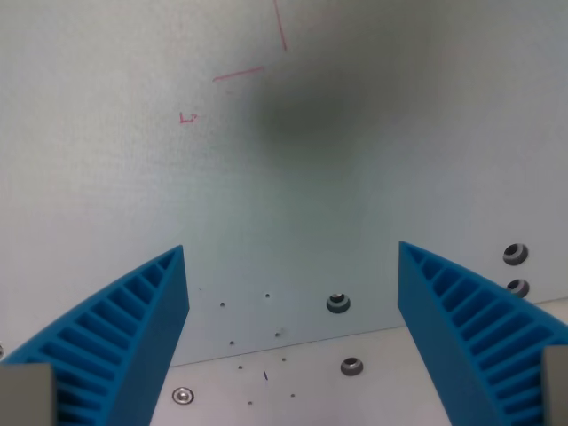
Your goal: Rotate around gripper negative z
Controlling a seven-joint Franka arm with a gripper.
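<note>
- The gripper (293, 293) occupies the lower part of the wrist view, above a pale surface (133, 177). It is the task's own item.
- Its two blue ribbed fingers stand wide apart: one finger (124, 337) at the wrist view's left, the other finger (470, 328) at the wrist view's right. Nothing lies between them and nothing is held.
- Neither fingertip touches any object visible on the surface.
- Between the fingers, a screw head (338, 303) sits in the surface, nearer the finger at the wrist view's right.
- Below that screw head, a seam (293, 346) crosses the gap between the fingers. A second screw head (353, 365) lies just beyond the seam, and a third screw head (183, 395) lies beside the finger at the wrist view's left.
- Small dark specks (266, 295) are scattered around the seam between the fingers.
- Outside the finger at the wrist view's right, two more fasteners (515, 255) sit near the frame edge.
- Well above the gripper, thin red pen lines (240, 74) mark the surface, beside a soft dark shadow (319, 106).
</note>
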